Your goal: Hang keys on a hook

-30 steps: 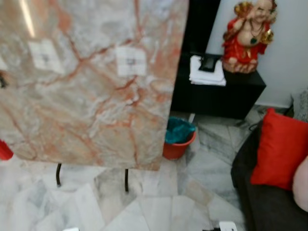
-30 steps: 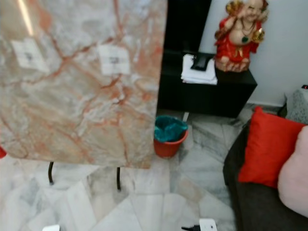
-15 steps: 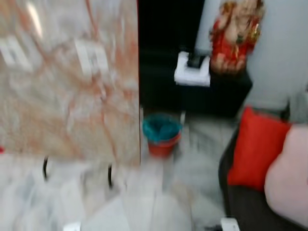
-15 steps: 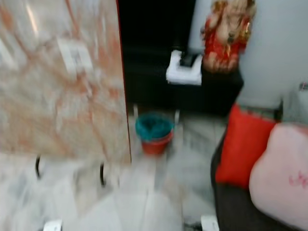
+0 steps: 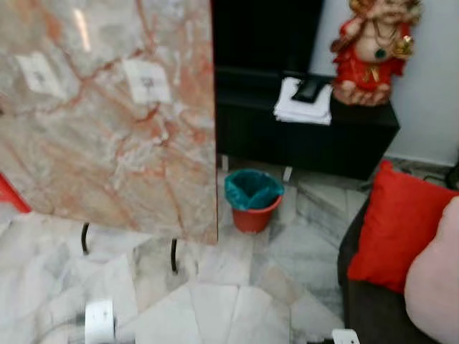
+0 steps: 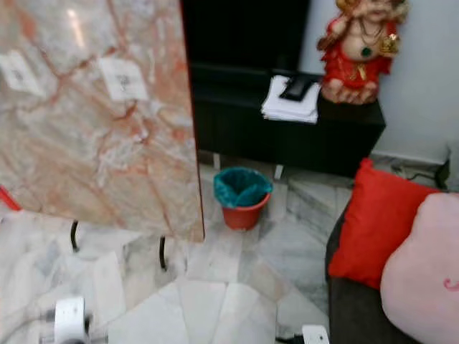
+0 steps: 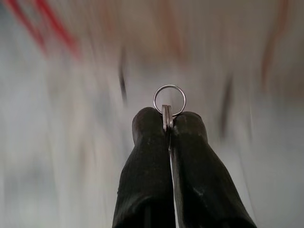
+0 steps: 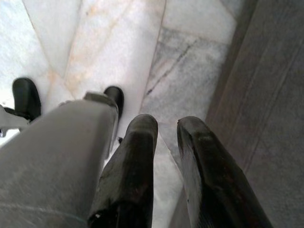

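Marble floor (image 5: pixel 237 301) lies ahead, with a marble table (image 5: pixel 107 122) on the left and a red bin (image 5: pixel 252 201) beside a black cabinet (image 5: pixel 308 140). Left gripper (image 7: pixel 167 124) pinches the keys (image 7: pixel 167 118), their ring (image 7: pixel 169 99) poking past the fingertips. Right gripper (image 8: pixel 166 126) hangs idle over the floor, fingers slightly parted, by a dark sofa (image 8: pixel 266 95).
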Motion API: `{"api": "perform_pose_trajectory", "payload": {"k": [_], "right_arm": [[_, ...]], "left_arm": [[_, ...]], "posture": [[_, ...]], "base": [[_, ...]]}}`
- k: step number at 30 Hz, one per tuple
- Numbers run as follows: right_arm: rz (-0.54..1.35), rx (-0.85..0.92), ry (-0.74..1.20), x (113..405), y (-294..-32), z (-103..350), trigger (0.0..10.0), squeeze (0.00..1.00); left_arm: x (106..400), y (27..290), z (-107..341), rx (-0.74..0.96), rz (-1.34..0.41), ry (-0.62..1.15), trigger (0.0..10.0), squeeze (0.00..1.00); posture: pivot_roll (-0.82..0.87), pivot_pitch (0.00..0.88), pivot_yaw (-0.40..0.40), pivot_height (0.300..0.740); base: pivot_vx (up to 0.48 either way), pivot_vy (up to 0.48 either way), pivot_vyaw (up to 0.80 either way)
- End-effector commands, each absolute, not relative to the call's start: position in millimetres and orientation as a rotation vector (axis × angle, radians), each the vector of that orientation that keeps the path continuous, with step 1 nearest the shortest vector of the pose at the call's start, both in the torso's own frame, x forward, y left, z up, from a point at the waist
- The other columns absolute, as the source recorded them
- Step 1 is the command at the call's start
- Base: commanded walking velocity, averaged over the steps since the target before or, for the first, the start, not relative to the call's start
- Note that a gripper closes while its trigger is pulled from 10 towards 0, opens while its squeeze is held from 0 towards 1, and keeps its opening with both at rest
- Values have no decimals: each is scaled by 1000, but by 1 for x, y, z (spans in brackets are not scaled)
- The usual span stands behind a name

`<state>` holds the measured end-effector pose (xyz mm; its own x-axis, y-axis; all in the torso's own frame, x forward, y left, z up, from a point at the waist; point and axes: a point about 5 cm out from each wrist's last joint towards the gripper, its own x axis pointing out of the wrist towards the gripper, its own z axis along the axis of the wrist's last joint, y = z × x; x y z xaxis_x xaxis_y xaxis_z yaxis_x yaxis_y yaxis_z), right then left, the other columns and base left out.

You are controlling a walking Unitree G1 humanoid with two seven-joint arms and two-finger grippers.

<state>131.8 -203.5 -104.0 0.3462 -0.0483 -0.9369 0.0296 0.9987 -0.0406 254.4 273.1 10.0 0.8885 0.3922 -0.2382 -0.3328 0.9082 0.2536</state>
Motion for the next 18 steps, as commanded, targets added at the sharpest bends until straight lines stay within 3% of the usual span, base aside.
{"api": "perform_pose_trajectory", "payload": {"k": [1,6,18], "right_arm": [[-53,-19,1226,127,-205,-105,10000,0],[-53,-20,1224,127,-206,-105,10000,0],[-49,-22,1217,127,-206,-105,10000,0]], "left_arm": [[262,271,28,251,372,170,10000,0],[272,246,56,290,269,-16,10000,0],[266,198,86,210,114,-135,10000,0]], "posture": [[-18,0,-32,740],[-17,0,-34,740],[-5,0,-43,740]], "base": [[0,0,0],[0,0,0],[0,0,0]]}}
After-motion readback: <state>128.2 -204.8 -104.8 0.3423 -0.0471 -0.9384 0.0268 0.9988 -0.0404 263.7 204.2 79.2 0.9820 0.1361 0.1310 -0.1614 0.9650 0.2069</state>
